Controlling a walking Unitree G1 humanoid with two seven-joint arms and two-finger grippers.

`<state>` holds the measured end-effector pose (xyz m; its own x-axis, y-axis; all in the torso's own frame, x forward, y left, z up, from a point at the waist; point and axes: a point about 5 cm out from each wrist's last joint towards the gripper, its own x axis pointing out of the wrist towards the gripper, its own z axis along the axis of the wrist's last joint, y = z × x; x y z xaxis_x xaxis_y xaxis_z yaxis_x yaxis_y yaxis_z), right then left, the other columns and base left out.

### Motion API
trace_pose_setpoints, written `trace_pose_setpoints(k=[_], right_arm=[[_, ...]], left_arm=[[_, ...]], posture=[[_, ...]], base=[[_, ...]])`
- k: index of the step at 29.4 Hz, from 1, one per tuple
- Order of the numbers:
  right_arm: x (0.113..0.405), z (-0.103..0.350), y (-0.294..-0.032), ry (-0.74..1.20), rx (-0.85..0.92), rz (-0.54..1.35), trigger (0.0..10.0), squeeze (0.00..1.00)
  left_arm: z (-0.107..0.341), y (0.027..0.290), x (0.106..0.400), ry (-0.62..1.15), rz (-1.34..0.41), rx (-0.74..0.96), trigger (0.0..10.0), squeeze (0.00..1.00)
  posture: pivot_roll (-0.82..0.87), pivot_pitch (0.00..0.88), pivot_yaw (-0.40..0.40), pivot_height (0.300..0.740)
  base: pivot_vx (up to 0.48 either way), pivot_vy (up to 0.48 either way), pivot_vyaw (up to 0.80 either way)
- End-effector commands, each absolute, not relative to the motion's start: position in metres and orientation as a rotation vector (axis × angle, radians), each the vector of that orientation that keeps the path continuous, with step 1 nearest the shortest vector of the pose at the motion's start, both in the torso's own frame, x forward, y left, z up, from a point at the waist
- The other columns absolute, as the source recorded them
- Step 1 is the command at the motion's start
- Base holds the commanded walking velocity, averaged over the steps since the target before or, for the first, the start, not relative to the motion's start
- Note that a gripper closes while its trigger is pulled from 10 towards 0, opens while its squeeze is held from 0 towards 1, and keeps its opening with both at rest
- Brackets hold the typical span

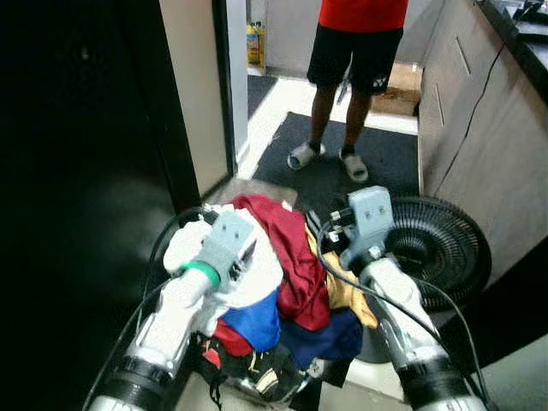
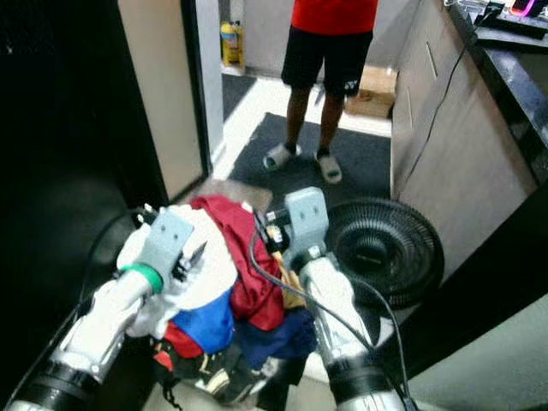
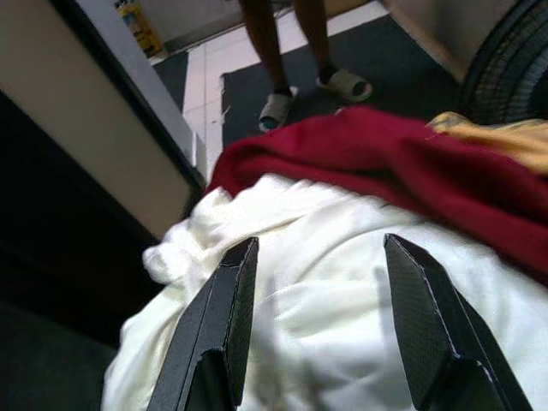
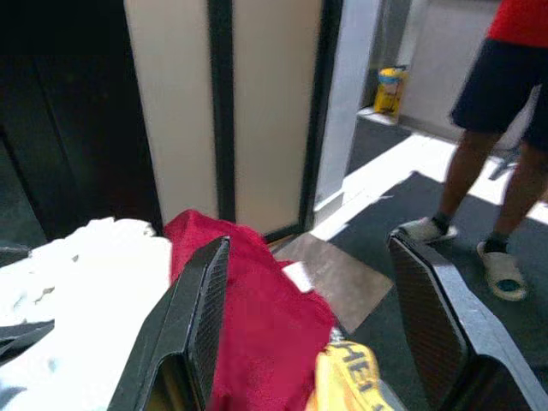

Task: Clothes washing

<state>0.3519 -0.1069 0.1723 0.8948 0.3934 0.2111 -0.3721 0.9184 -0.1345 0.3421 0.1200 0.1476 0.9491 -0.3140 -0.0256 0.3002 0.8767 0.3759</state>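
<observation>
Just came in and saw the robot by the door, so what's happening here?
The robot is over a pile of clothes. Its left gripper is open just above a white garment; its right gripper is open above a red garment. A person stands ahead on a dark mat, near a floor fan.

Our two arms flank the laundry heap (image 1: 282, 274), which fills the room between them. The left gripper (image 3: 312, 330) hangs fingers apart over the white cloth (image 3: 325, 282), with the dark wall (image 1: 77, 171) close on its left. The right gripper (image 4: 304, 325), fingers spread, sits above the red cloth (image 4: 257, 317); the fan (image 1: 441, 244) stands just beside that arm, and the cabinet (image 1: 488, 145) walls off the right. Ahead, a person (image 1: 351, 77) stands on the mat (image 1: 342, 163) in the doorway.
</observation>
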Motion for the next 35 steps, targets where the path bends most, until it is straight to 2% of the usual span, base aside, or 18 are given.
trace_pose_setpoints(k=[1,13,17,21,22,23,24,25,26,27,28,35], right_arm=[[0.351,0.164,-0.094,-0.203,-0.063,0.466,10.0,0.0],[0.348,0.148,-0.056,-0.128,-0.03,0.626,10.0,0.0],[0.347,0.143,-0.052,-0.116,-0.052,0.62,10.0,0.0],[0.35,0.141,-0.062,-0.121,-0.101,0.551,10.0,0.0],[0.353,0.141,-0.075,-0.127,-0.123,0.495,10.0,0.0],[0.353,0.141,-0.075,-0.127,-0.123,0.495,10.0,0.0],[0.355,0.142,-0.091,-0.132,-0.13,0.446,10.0,0.0],[0.355,0.142,-0.091,-0.132,-0.13,0.446,10.0,0.0],[0.358,0.144,-0.106,-0.136,-0.137,0.4,10.0,0.0],[0.358,0.144,-0.106,-0.136,-0.137,0.4,10.0,0.0],[0.363,0.147,-0.126,-0.133,-0.15,0.364,10.0,0.0],[0.369,0.147,-0.125,-0.121,-0.168,0.369,10.0,0.0]], left_arm=[[0.144,0.125,0.341,-0.007,-0.302,0.395,10.0,0.0],[0.142,0.138,0.331,0.006,-0.254,0.395,10.0,0.0],[0.14,0.142,0.326,0.012,-0.245,0.393,10.0,0.0],[0.139,0.141,0.324,0.016,-0.245,0.388,10.0,0.0],[0.138,0.14,0.324,0.018,-0.246,0.386,10.0,0.0],[0.138,0.14,0.324,0.018,-0.246,0.386,10.0,0.0],[0.137,0.138,0.324,0.02,-0.249,0.381,10.0,0.0],[0.137,0.138,0.324,0.02,-0.249,0.381,10.0,0.0],[0.137,0.137,0.325,0.02,-0.253,0.378,10.0,0.0],[0.137,0.137,0.325,0.02,-0.253,0.378,10.0,0.0],[0.137,0.132,0.327,0.019,-0.27,0.376,10.0,0.0],[0.14,0.127,0.329,0.019,-0.286,0.377,10.0,0.0]], posture=[[0.1,0.183,0.023,0.74],[0.17,0.228,-0.002,0.74],[0.18,0.231,-0.007,0.74],[0.17,0.229,-0.009,0.74],[0.16,0.225,-0.01,0.74],[0.16,0.225,-0.01,0.74],[0.14,0.223,-0.006,0.74],[0.14,0.223,-0.006,0.74],[0.14,0.223,-0.006,0.74],[0.14,0.223,-0.006,0.74],[0.12,0.219,0.006,0.74],[0.13,0.22,0.016,0.74]], base=[[0.0,0.0,0.0],[0.0,0.0,0.0],[0.0,0.0,0.0],[0.0,0.0,0.0],[0.0,0.0,0.0],[0.0,0.0,0.0],[0.0,0.0,0.0],[0.0,0.0,0.0],[0.0,0.0,0.0],[0.0,0.0,0.0],[0.0,0.0,0.0],[0.0,0.0,0.0]])
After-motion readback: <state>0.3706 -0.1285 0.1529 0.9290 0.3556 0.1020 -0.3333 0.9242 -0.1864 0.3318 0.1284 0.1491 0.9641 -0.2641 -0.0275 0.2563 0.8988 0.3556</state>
